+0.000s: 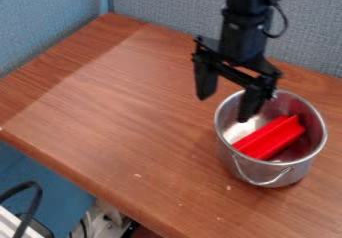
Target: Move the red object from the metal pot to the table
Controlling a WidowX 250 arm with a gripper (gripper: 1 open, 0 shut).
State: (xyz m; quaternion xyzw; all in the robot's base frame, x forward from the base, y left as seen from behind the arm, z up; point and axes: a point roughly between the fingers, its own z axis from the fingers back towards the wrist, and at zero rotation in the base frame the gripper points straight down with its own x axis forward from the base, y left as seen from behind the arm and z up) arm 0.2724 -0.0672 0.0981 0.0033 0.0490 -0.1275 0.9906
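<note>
Near the worktop's point(114, 112) far edge, right of its middle, gripper point(230, 90) hangs open, nothing held, right finger over pot rim. Toward the right edge: metal pot point(257, 170), upright, red object point(271, 137) inside, lying tilted.

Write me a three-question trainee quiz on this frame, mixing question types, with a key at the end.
1. Multiple choice: Where is the red object?
A) On the bare table
B) Inside the metal pot
C) Between the gripper's fingers

2. True or false: The gripper is open.

3. Fill in the blank: The thin wire ______ of the pot hangs down against its outer wall.

Key: 1. B; 2. True; 3. handle
</note>
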